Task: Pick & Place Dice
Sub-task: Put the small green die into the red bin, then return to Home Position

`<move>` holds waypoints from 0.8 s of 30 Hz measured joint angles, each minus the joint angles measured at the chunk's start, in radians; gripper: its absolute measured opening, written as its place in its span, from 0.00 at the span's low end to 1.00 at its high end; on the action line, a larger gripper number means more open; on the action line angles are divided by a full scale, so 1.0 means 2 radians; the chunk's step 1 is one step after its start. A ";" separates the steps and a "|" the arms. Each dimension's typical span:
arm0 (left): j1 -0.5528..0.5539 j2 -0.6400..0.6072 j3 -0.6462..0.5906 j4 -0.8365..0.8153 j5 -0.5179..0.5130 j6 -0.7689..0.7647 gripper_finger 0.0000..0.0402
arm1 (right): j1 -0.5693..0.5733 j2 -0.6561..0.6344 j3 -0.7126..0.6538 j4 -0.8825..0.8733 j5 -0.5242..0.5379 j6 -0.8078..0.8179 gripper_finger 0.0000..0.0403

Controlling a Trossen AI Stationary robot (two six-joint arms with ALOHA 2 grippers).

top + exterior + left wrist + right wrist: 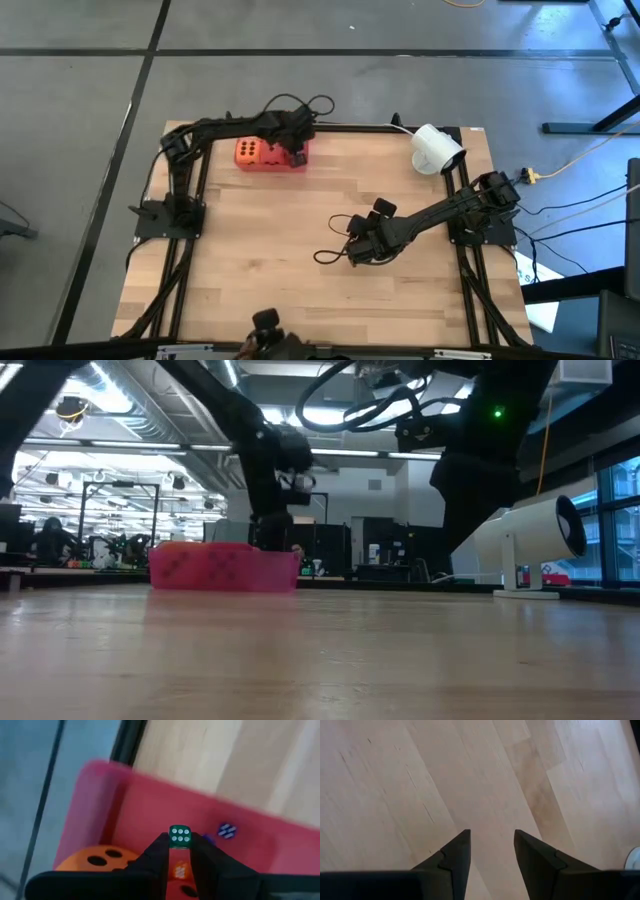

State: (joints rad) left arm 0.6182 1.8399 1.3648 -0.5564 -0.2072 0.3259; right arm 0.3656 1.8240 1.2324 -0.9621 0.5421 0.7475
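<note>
A flat red tray (300, 161) sits at the table's far left. One big orange die (248, 151) with dark pips lies in it, also showing in the left wrist view (97, 857). Other dice are in view too. My left gripper (179, 851) is over the tray's right part, shut on a tiny green cube (179, 834) with white pips. Low between its fingers shows a tiny orange thing (179, 870). My right gripper (491, 847) hangs open over bare wood at the table's middle right (355, 250), touching nothing. My left gripper pinches the tiny green cube between its two fingertips (161, 845), one on each side face. The pipped face (180, 836) points toward the wrist. The fingers come from above, pointing down into the red tray. I cannot tell whether the cube touches the tray's floor.
A tiny blue cube (227, 830) lies on the tray floor near the green one. A white cylindrical device (436, 148) stands at the table's far right corner. A black cable (330, 255) loops above the wood by the right arm. Bare wood lies between the arms.
</note>
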 joint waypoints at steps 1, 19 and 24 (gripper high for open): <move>0.004 0.015 0.014 -0.018 -0.006 0.000 0.15 | 0.000 0.000 0.000 0.001 0.000 0.000 0.38; 0.026 0.065 0.051 -0.055 -0.002 0.030 0.21 | 0.000 0.000 0.000 0.001 0.000 0.000 0.38; 0.026 0.065 0.051 -0.054 -0.009 0.032 0.23 | 0.000 0.000 0.000 0.001 0.000 0.000 0.38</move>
State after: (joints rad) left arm 0.6704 1.9709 1.4658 -0.6637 -0.2257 0.3897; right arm 0.3653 1.8240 1.2324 -0.9607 0.5419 0.7467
